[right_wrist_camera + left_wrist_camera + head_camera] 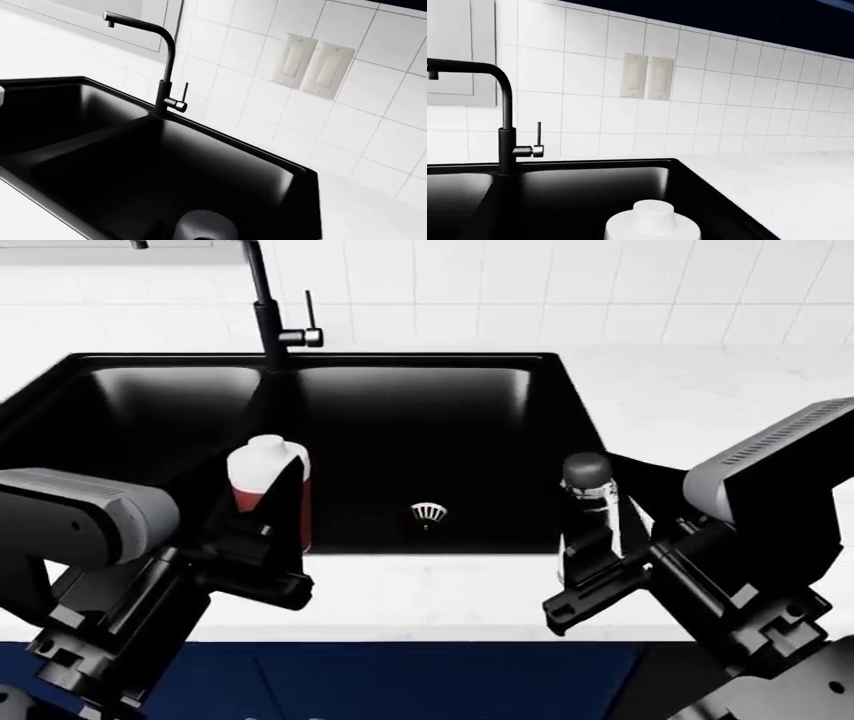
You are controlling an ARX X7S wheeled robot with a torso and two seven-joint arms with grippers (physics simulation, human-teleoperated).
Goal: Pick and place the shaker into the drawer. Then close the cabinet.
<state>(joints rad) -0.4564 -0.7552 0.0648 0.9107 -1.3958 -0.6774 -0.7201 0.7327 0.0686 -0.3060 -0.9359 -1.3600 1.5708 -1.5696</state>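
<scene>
Bright, even light all round, with no single source showing. The white countertop (694, 390) is nearly blown out in the head view, its surface detail lost. The black sink (400, 420) swallows light, its floor almost featureless, though soft pale sheens run along its inner walls in both wrist views. Shadows are faint and diffuse; grout lines on the wall tiles (720, 100) stay crisp. Everything is rendered sharp, with no lens distortion at the edges. Only the round cap (203, 227) close under the right wrist camera looks soft and blurred.
</scene>
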